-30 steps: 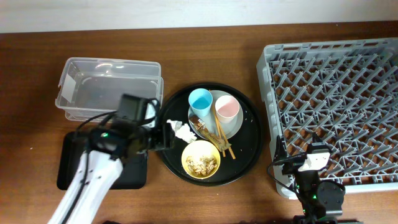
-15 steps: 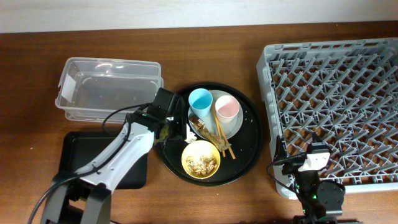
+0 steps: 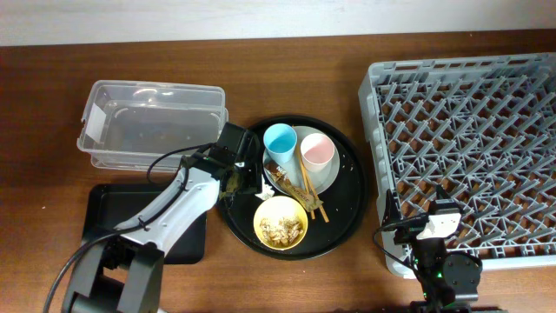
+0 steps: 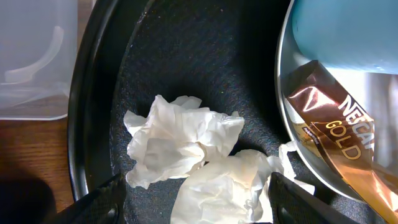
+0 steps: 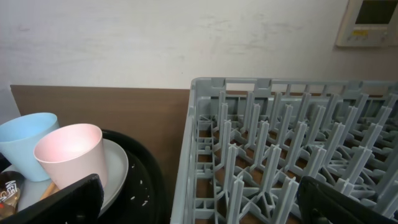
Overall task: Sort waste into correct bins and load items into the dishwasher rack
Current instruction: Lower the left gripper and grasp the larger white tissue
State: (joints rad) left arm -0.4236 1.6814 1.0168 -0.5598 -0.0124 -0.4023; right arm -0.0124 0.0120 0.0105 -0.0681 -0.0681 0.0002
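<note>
Wood table [image 3: 52, 104] w/ clear tub [image 3: 130, 130], sm. blk tray [image 3: 98, 217], rd blk tray [image 3: 345, 209] & grey rack [image 3: 469, 130].

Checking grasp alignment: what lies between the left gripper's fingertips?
The crumpled white tissue, resting on the round black tray; the left wrist view shows the left gripper open around it.

Wooden table [image 3: 43, 104] beneath me, pale wall [image 5: 124, 43] beyond.
The brown, wood-grained table spreads under me; at twelve o'clock stands the scuffed off-white wall, with a small white control panel [image 5: 372, 22] at two o'clock.
</note>
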